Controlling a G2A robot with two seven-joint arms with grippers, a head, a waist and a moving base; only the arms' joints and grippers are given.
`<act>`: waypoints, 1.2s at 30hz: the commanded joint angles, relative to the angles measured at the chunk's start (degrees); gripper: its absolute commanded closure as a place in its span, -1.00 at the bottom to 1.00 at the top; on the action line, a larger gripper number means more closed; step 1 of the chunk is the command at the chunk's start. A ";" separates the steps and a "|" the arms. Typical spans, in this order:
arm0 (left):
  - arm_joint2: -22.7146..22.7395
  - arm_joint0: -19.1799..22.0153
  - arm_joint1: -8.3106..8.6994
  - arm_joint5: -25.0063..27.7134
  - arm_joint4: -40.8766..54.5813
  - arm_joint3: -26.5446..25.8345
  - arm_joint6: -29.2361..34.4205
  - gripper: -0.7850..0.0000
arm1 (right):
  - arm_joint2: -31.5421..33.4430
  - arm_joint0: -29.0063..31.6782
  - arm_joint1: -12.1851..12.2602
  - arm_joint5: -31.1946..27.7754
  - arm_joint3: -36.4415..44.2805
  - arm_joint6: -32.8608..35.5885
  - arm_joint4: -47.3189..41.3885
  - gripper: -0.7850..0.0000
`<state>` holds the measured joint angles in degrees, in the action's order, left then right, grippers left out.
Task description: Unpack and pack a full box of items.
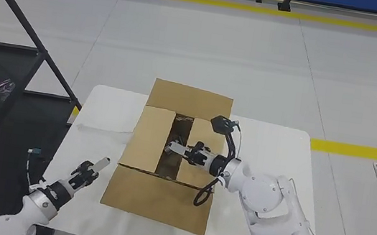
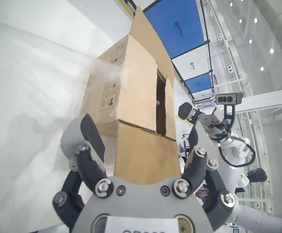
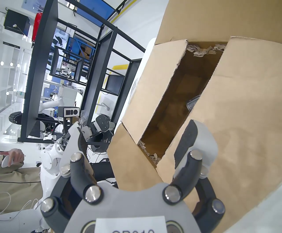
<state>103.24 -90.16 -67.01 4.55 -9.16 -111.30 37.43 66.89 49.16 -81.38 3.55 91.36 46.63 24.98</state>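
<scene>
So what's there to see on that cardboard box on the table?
The cardboard box is plain brown corrugated board, upright on the white table. Its far and near flaps spread outward; the two side flaps fold over the top, leaving a narrow gap onto a dark inside where something grey shows dimly. Torn shreds cling to the flap edges, and handling symbols are printed on one wall. The right arm's jaws hang open just above the gap; whether they touch is unclear.

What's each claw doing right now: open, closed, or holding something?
Left claw: open, empty, beside the box.
Right claw: open, empty, at the box's opening.
</scene>
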 commanded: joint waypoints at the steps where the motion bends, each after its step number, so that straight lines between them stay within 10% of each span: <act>1: 0.72 -1.90 0.04 0.58 1.58 0.24 0.67 -1.00 | 0.00 0.00 0.00 0.00 0.00 0.00 0.00 -1.00; 13: -2.81 -2.20 0.98 4.11 4.32 2.45 13.48 -1.00 | 4.37 -1.16 -1.39 8.46 -6.56 -27.07 -7.43 -1.00; 24: -4.25 0.00 1.88 7.18 8.61 3.46 19.74 -1.00 | 1.27 -11.98 -4.61 8.10 -28.76 -48.18 -12.97 -1.00; 36: -5.22 2.51 2.27 9.41 13.90 3.77 16.71 -1.00 | -1.23 -23.04 -7.97 -0.68 -51.70 -46.17 -22.07 -1.00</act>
<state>98.07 -87.84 -64.78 13.94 4.51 -107.50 54.36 65.41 26.92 -89.21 4.01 41.34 -0.95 4.31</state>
